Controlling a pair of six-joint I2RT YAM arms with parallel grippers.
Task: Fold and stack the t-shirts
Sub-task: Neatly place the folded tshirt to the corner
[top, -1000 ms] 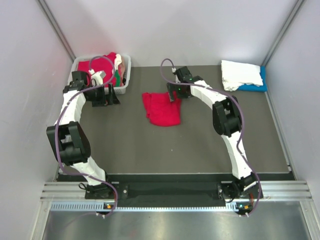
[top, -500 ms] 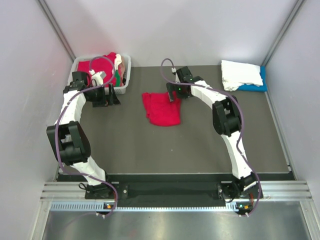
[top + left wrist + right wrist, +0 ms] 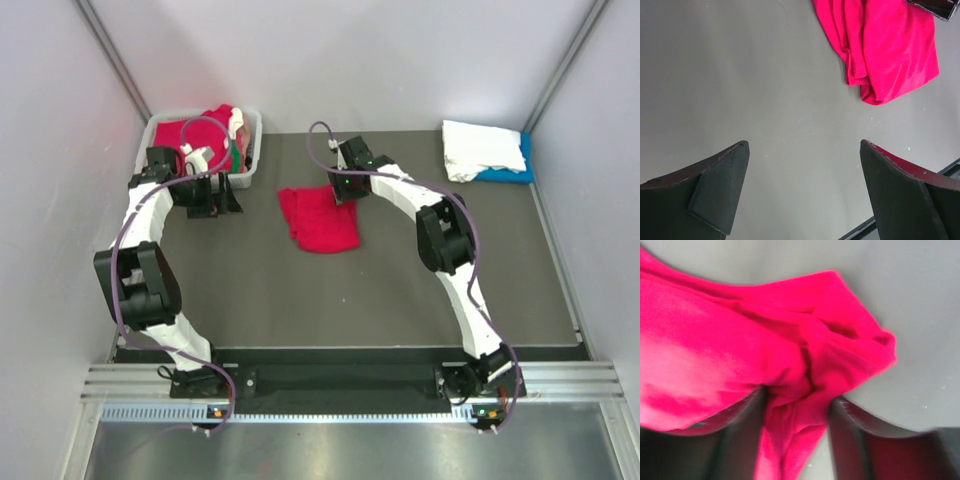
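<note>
Right pincer (image 3: 799, 407) is down on the far right corner of the red shirt (image 3: 320, 218), jaws drawn in narrow with a wad of the cloth pinched between them. The wrist view is blurred, but I see cloth pressed against both fingers.

The shirt lies crumpled in the middle of the table (image 3: 380, 290), well apart from everything else. I read this step as taking hold of the corner so the shirt can be spread flat for folding.

To do it well, I want one layer in the pinch, not a whole bunch, and right now it looks like a bunch. I should lift gently and watch whether the rest hangs free or comes up in a lump.

Left pincer (image 3: 804, 145) hangs wide apart with nothing in it, over bare table just beside the tub (image 3: 255, 145) at the far left, so it is free to take the opposite corner.

The tub holds more red cloth (image 3: 205, 128). A folded white shirt (image 3: 483, 148) sits on a blue shirt (image 3: 507, 176) at the far right corner, which I take for the stack.

The surface is a dark grey matt mat, and plain pale walls (image 3: 300, 60) close in on three sides.
</note>
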